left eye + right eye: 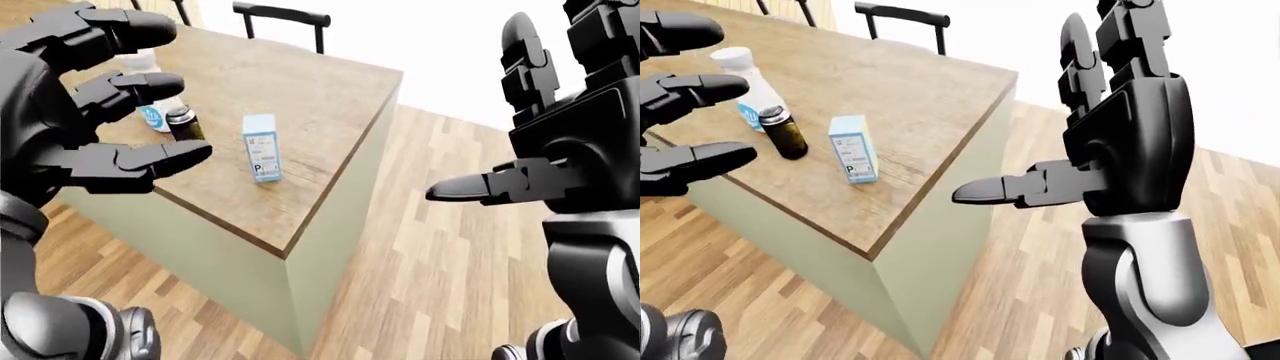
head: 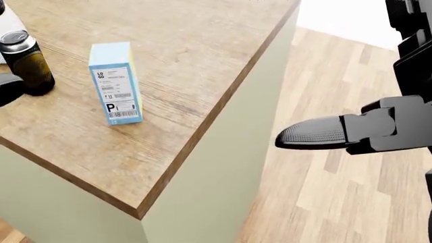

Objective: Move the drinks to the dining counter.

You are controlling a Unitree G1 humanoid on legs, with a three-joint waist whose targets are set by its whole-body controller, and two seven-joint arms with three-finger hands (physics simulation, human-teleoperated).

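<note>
right-eye view shows most: a wood-topped counter with pale green sides (image 1: 910, 247) stands on a plank wood floor (image 1: 1020, 285), and three drinks sit together near its left part. a light blue rectangular drink carton (image 1: 854, 148) stands upright, its label with a barcode and a big "p" facing the camera. just left of it is a dark brown glass bottle with a metal cap (image 1: 783, 133), upright, and just beyond that a white plastic bottle with a blue label (image 1: 747, 90) (partly hidden by a black finger in the left-eye view). none of the three is being touched.

the robot's black left hand (image 1: 95, 97) hovers at the left of the left-eye view, above and beside the bottles, its fingers (image 1: 150, 156) spread apart and gripping nothing. the black right hand (image 1: 1110, 142) is raised well to the right of the counter, over the floor, fingers splayed and empty, one pointing left toward the counter's edge.

a black chair back (image 1: 281, 15) shows past the counter's far edge, at the top of the view.
</note>
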